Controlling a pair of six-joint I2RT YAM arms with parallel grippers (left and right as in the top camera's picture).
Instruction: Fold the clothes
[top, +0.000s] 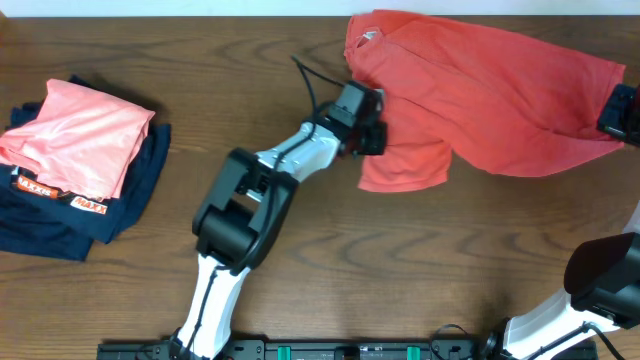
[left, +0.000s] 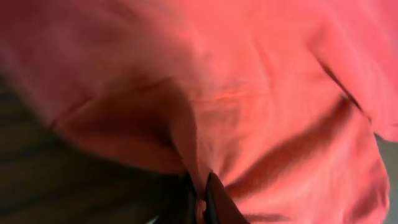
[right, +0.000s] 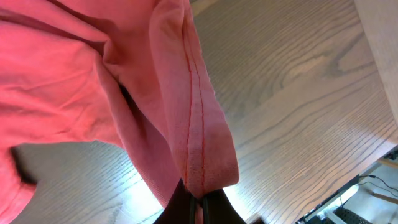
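The clothes, a coral-red t-shirt (top: 480, 90), lie spread and rumpled across the back right of the wooden table. My left gripper (top: 372, 128) sits at the shirt's left side, shut on a pinch of the red cloth (left: 249, 112); in the left wrist view the fabric runs down between the two dark fingertips (left: 214, 199). My right gripper (top: 618, 112) is at the shirt's far right end, shut on a stitched hem (right: 198, 137) that hangs up out of its closed fingers (right: 217, 208). The shirt's lettering is hidden.
A folded salmon-pink garment (top: 75, 135) rests on navy garments (top: 60, 225) with orange-white print at the left of the table (top: 400, 270). A black cable (top: 310, 85) trails behind the left arm. The table's right edge (right: 373, 74) lies close to the right gripper.
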